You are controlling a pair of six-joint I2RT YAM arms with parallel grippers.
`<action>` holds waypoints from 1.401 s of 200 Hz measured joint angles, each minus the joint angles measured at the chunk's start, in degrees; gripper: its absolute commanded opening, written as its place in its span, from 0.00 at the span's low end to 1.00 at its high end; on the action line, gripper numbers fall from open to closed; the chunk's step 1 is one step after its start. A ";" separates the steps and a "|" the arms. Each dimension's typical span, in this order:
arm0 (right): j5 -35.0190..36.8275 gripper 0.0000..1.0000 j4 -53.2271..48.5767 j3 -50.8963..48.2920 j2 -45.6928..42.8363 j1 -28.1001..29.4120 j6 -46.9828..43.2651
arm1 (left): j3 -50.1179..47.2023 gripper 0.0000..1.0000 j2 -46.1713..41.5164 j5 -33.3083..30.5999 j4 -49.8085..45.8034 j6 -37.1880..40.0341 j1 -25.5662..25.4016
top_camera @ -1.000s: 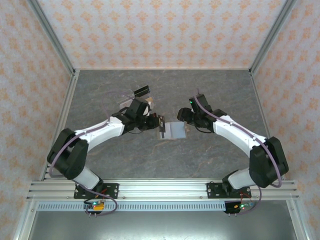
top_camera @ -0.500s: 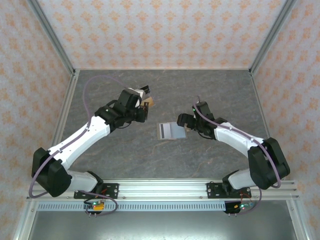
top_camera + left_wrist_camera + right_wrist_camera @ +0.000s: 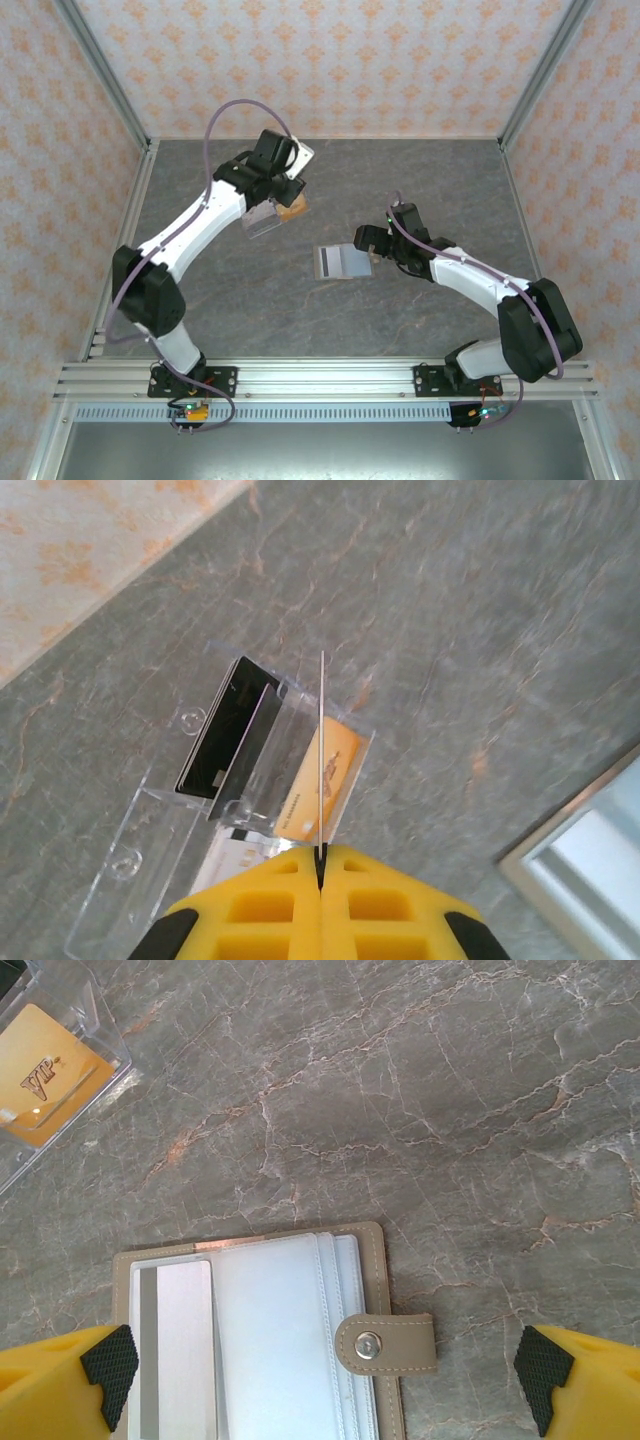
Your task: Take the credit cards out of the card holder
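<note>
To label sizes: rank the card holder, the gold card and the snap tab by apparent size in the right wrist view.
1. Card holder, cut off at the bottom edge.
2. Gold card, farther off and partly cropped.
3. Snap tab.

Grey marbled table point(image 3: 300, 320) — peach-patterned walls point(image 3: 330, 60)

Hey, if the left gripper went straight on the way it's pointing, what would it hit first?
Probably the clear tray, near the compartment with the orange card. The thin card pinched in the left gripper would touch first. Depth is hard to judge.
</note>
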 measured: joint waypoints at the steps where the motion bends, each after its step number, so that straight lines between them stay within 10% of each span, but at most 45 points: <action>1: 0.00 0.99 0.02 0.00 0.00 0.00 0.00 | 0.17 0.00 0.24 0.04 -0.11 0.26 0.07; 110: 0.09 0.99 -0.02 0.02 0.00 0.00 -0.04 | 29.49 0.00 26.29 1.81 -16.17 15.32 3.82; 280: 0.44 0.99 -0.48 0.55 0.63 0.00 -0.20 | 31.12 0.00 28.13 -8.44 -17.90 19.78 4.09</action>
